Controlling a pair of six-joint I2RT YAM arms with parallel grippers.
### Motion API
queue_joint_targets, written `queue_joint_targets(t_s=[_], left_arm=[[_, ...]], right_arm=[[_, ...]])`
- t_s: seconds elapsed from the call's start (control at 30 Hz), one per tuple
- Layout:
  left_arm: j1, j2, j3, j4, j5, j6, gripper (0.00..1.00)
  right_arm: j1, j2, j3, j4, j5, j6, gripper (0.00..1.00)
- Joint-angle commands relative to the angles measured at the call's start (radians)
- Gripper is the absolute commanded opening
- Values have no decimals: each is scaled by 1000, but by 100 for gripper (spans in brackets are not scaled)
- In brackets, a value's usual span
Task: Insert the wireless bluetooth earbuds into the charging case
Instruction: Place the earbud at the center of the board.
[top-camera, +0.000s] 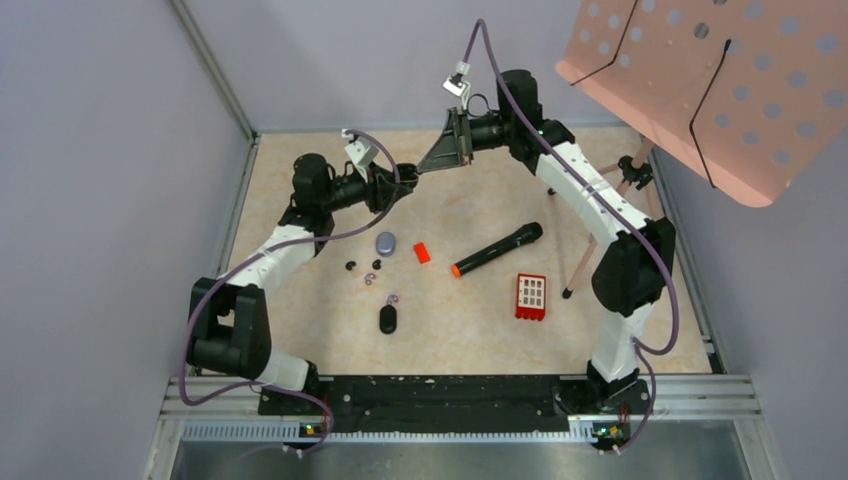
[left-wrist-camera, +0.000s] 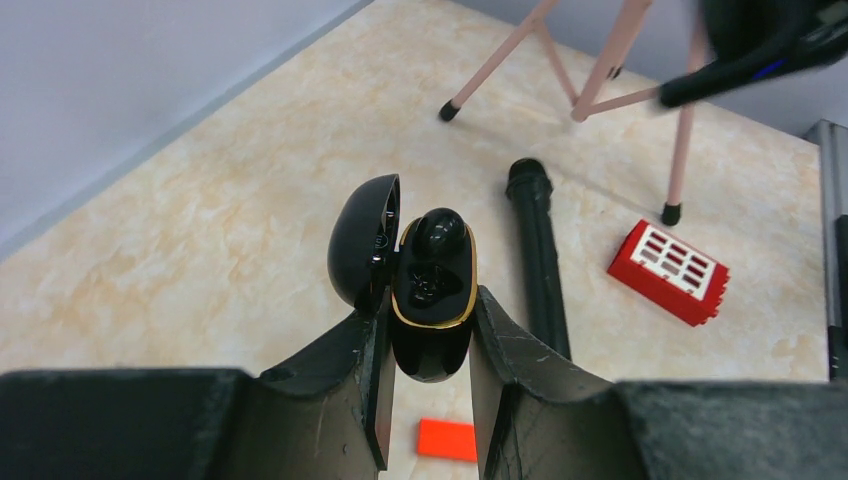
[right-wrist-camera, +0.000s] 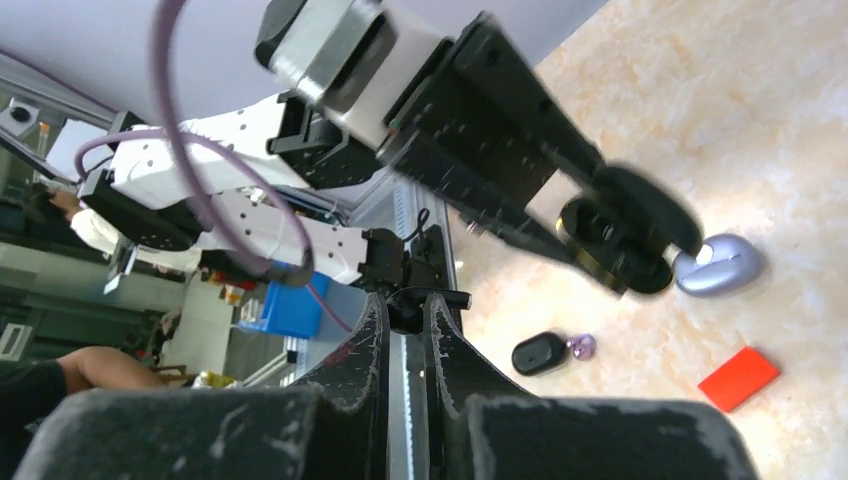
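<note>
The left tool (left-wrist-camera: 428, 298) was clamped on the lower body of the black, gold-rimmed charging case (left-wrist-camera: 433, 270). It held the case up off the tabletop (left-wrist-camera: 200, 230) with the lid (left-wrist-camera: 360, 238) hinged open to one side, presumably so the wells faced the other arm. One glossy black bud (left-wrist-camera: 438, 232) sat in the upper well; whether the lower well was filled I could not tell. The right tool (right-wrist-camera: 403, 302) showed its fingers nearly together, only a slit between them and nothing visibly pinched, and it stood a little apart from the case. Loose earbuds (top-camera: 350, 266) lay on the tabletop below, between a grey-purple case (top-camera: 386, 242) and a shut black case (top-camera: 389, 319), probably left for later loading.
</note>
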Motion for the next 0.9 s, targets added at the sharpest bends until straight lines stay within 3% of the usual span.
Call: queue_joint_targets(t_s=[0.0,0.13,0.43,0.63,0.87], left_arm=[[50,-64,-50,-31,-96,33,0],[99,-103,-69,-65,-135,37,0],[152,-177,-53,-129,-212,31,0],[161,-221,-78,-140,-233,23,0],[165,-221,-87,-125,-237,15,0]], right_arm=[[-45,-122,-127,40,-32,2,0],[-69,-138,-352,42,-12,9,0],[-69,56,-586,95,-3,139,0],[-41,172,-598,56,23,146,0],[-29,320,-471,-20,137,103,0]])
